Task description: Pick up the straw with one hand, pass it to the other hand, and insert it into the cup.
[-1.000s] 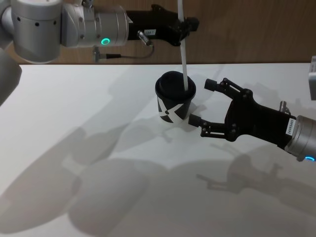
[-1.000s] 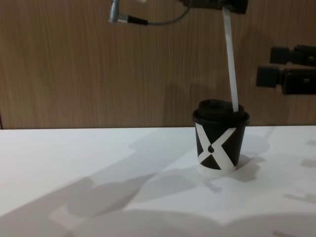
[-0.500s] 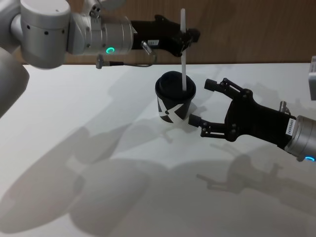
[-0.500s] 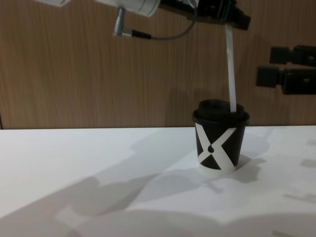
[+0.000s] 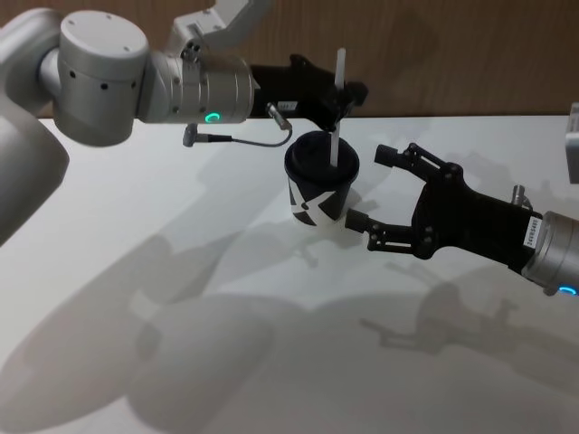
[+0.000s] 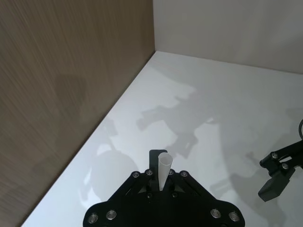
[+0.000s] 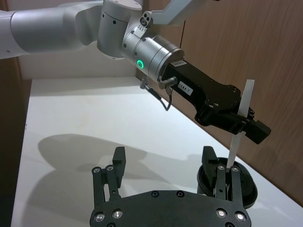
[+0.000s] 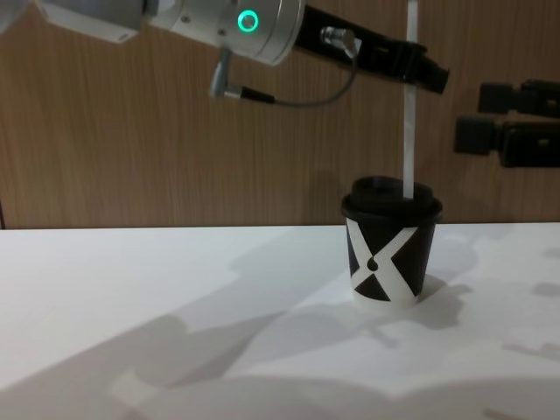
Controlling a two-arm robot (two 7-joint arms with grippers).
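Observation:
The black cup with the white X stands upright mid-table. The white straw stands almost upright with its lower end through the cup's domed lid. My left gripper, on the silver wrist with the green ring, is shut on the straw's upper part just above the cup; the straw's top sticks out between its fingers. My all-black right gripper hovers open just right of the cup and holds nothing. Its two fingers have neither the cup nor the straw between them.
The white table carries only arm shadows around the cup. A wooden wall runs close behind the cup along the table's far edge. A grey cable hangs under the left wrist.
The left arm has come down and toward me with the straw. The straw has slid deeper into the cup and stands straighter. The right gripper has not moved.

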